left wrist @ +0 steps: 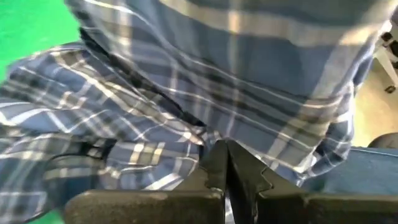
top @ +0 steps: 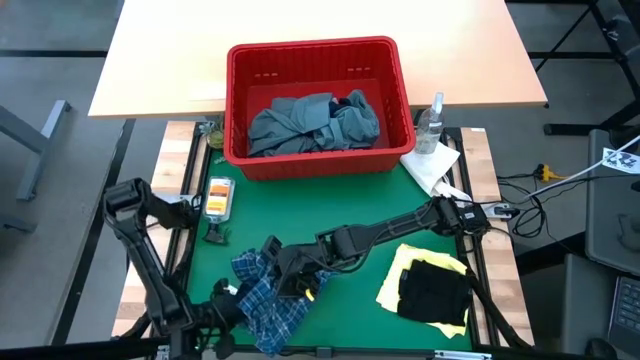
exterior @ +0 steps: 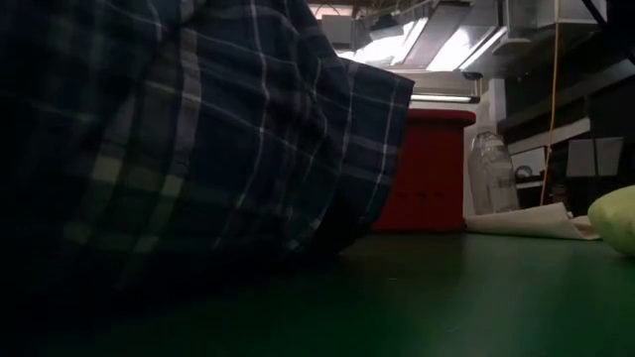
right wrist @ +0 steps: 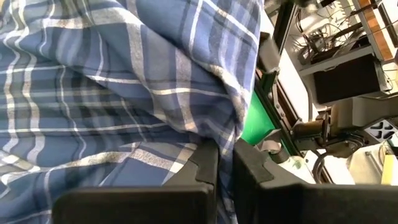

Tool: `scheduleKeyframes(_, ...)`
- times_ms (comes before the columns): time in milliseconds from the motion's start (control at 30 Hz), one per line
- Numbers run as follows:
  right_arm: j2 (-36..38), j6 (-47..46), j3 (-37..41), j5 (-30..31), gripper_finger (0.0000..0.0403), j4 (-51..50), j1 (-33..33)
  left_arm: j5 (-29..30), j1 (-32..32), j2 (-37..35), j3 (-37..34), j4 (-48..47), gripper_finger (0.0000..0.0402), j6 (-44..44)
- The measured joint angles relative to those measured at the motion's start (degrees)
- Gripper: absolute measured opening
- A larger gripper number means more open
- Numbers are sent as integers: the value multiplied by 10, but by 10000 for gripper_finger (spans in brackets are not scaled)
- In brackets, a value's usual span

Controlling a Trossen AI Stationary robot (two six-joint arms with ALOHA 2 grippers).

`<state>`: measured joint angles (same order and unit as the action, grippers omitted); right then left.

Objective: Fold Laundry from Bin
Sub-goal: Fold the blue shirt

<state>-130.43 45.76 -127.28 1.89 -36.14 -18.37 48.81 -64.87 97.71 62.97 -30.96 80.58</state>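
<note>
The laundry was split among three places. The red bin stood at the far edge of the green mat, its rim partly over the pale wooden tabletop behind, and held a crumpled grey-blue garment with a dark navy piece showing at its far side. On the mat's near right lay a yellow garment, flat, with a black folded garment resting on top of it.

The blue-white plaid shirt lay bunched at the near left of the mat, and both arms met there. In the low view its dark checked cloth filled most of the frame, close to the camera, with the bin seen beyond it.

The right gripper, reaching in across the mat from the right, was pinched closed on a fold of the plaid shirt; in the right wrist view the cloth ran down into the narrow gap between its fingers. The left gripper, at the near edge of the mat, was likewise clamped on the shirt, its fingers pressed together with fabric draped over them.

A white paper towel lay just right of the bin, with a clear spray bottle standing on it. A small orange-and-white object lay on the mat's left edge, near the bin's front corner.
</note>
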Motion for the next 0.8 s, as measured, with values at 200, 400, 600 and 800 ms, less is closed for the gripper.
scheduleKeyframes(200, 0, 0, 0, 0, 21, 0, 0, -2, -16, -25, 0, -92, 0, 70)
scheduleKeyframes(400, 0, 0, 0, 0, 21, 0, 0, -50, -18, -29, 0, -267, 0, 265)
scheduleKeyframes(600, 0, 0, 0, 0, 21, 0, 0, -85, -4, -13, 0, -346, 0, 404)
scheduleKeyframes(800, 0, 0, 0, 0, 21, 0, 0, -129, 41, 51, 0, -327, 0, 408)
